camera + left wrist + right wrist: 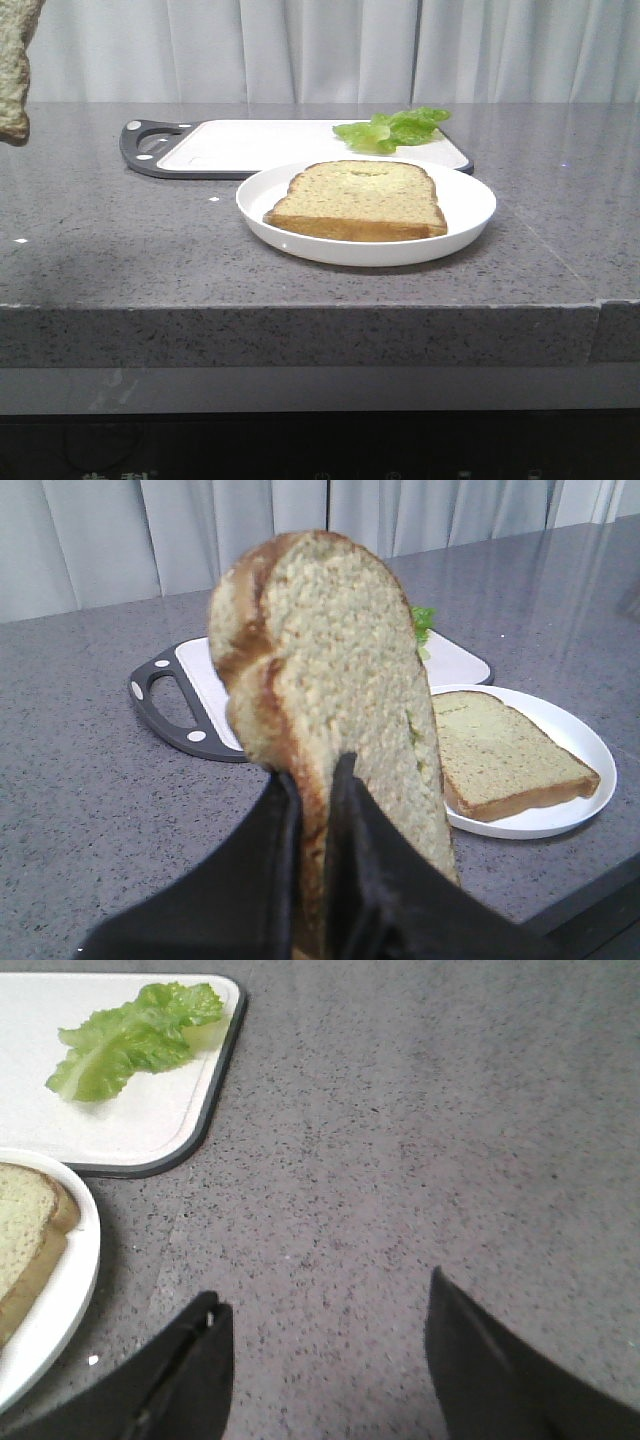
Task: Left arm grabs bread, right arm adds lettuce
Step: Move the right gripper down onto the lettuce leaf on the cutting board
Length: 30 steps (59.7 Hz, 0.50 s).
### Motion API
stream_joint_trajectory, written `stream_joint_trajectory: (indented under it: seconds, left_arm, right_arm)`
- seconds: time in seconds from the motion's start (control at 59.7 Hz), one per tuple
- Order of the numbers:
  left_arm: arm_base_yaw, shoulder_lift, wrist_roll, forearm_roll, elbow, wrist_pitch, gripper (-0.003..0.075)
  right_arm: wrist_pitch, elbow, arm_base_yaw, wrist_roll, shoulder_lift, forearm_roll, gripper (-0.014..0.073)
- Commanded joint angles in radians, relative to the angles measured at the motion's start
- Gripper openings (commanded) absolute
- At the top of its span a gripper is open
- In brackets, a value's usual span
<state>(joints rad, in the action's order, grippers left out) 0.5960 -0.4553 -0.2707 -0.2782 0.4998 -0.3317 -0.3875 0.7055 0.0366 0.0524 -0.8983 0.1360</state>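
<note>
My left gripper [315,775] is shut on the bread [330,690], a toast slice held upright on edge by its brown crust. In the front view only a corner of this bread [14,70] shows at the top left, high above the counter; the arm itself is out of frame. The lettuce [392,129] lies on the right end of the white cutting board [250,145]; it also shows in the right wrist view [130,1038]. My right gripper [325,1305] is open and empty, above bare counter beside the board and plate.
A second toast slice [358,200] lies flat on a white plate [470,200] in front of the board; both show in the left wrist view [505,750] and at the right wrist view's edge [25,1240]. The grey counter ends at a front edge [300,310]. Curtains hang behind.
</note>
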Motion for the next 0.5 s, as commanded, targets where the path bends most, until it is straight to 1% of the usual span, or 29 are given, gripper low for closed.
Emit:
stream_joint_trajectory:
  seconds: [0.0, 0.318, 0.486]
  left_arm:
    - [-0.001, -0.004, -0.012, -0.003, 0.026, 0.085, -0.002]
    - [-0.001, -0.004, -0.012, -0.003, 0.026, 0.085, -0.002]
    - [-0.001, -0.004, -0.012, -0.003, 0.026, 0.083, -0.002]
  right_arm:
    - [0.036, 0.125, 0.026, 0.029, -0.112, -0.01, 0.0445]
    - [-0.058, 0.487, 0.13, 0.048, -0.474, -0.01, 0.0445]
    - [-0.121, 0.72, 0.169, 0.059, -0.692, -0.01, 0.0445]
